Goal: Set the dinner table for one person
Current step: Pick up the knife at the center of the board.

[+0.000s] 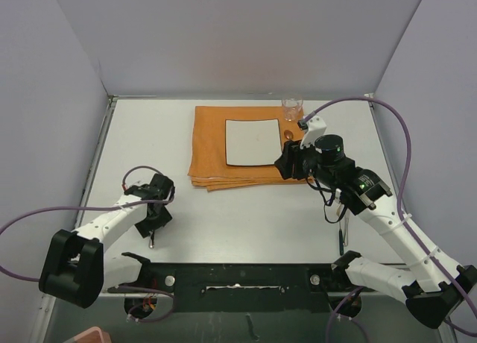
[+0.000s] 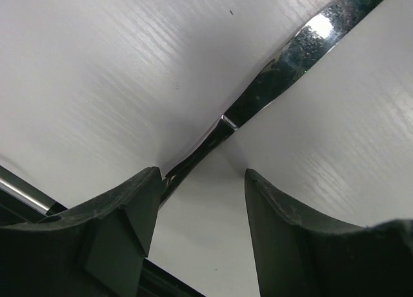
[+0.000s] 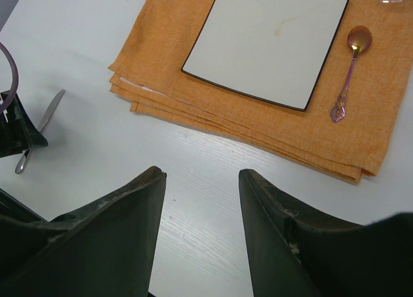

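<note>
You're working inside a plain pale-walled booth (image 1: 223,37). Its floor is the dinner table (image 1: 246,216), a big flat matte white rectangle with a faint grain that fills most of the top view.

An orange cloth (image 1: 209,145) lies toward the table's far middle. It is a coarse weave, folded in layers whose near edges step out one under another. On the cloth sits a square white plate (image 1: 252,142) with a thin dark rim, turned slightly askew. It holds nothing but a faint mark.

A small clear glass (image 1: 292,107) stands at the cloth's far right corner; you cannot tell what is in it. A slim spoon (image 3: 352,64) lies on the cloth just beside the plate's right edge. Its bowl is golden and its handle purple and ornate.

Your right gripper (image 3: 201,172) hangs above the bare table by the cloth's near edge. Its jaws are parted and there is nothing between them.

Your left gripper (image 2: 201,173) is low over the near left of the table, well apart from the cloth. Its jaws are apart around a shiny metal utensil (image 2: 284,64) lying flat. The handle runs along one finger and is not clamped.
</note>
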Controlling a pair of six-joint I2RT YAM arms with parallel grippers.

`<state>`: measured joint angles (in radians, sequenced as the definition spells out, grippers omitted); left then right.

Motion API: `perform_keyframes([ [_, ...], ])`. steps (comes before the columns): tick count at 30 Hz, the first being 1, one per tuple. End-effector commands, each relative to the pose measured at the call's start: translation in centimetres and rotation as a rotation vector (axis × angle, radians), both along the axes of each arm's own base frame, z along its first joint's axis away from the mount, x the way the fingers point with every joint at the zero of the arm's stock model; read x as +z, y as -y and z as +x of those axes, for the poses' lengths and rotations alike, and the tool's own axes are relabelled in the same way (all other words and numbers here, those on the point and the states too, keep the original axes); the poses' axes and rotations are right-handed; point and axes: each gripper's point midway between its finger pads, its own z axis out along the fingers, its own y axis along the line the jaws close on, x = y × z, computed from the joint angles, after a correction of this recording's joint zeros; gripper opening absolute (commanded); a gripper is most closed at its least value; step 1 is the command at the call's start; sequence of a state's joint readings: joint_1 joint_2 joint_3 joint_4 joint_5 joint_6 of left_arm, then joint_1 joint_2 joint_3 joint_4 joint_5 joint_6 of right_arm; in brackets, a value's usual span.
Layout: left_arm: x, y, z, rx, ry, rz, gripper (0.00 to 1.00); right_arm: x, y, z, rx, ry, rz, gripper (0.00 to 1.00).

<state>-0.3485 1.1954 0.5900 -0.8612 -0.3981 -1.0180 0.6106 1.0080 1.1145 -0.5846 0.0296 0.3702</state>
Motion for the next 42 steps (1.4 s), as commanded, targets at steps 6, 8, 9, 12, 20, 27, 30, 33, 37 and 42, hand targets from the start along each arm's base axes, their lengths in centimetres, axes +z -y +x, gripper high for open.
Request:
perform_keyframes([
  [6,0.0,0.3,2.6,0.035,0.04,-0.044,0.53,2.9,0.9,0.3,-0.03,0.092,-0.005,0.49],
  [8,-0.3,0.2,2.7,0.038,0.028,-0.059,0.53,3.3,1.1,0.4,-0.038,0.103,-0.006,0.49],
  [9,-0.4,0.1,2.7,0.044,0.023,-0.066,0.52,3.6,1.2,0.4,-0.038,0.109,-0.005,0.49],
  [12,-0.6,0.2,2.8,0.043,0.019,-0.087,0.48,4.3,1.4,0.5,-0.047,0.126,-0.008,0.49],
  [20,-1.2,0.3,2.9,0.041,-0.017,-0.12,0.1,5.1,2.1,0.6,-0.074,0.149,-0.013,0.48],
  [27,-1.4,1.3,4.6,0.003,0.033,-0.175,0.0,5.2,2.4,0.6,-0.088,0.153,-0.023,0.47],
  [30,-1.4,2.0,5.4,-0.023,0.058,-0.201,0.0,5.1,2.5,0.8,-0.095,0.153,-0.028,0.47],
  [33,-0.5,3.3,7.0,-0.085,0.109,-0.221,0.0,4.8,2.6,1.0,-0.105,0.15,-0.038,0.47],
  [37,1.8,6.8,10.0,-0.232,0.203,-0.218,0.0,4.2,2.4,1.5,-0.115,0.137,-0.043,0.47],
  [42,5.3,11.4,12.5,-0.408,0.262,-0.168,0.0,3.4,1.9,2.0,-0.114,0.116,-0.047,0.46],
])
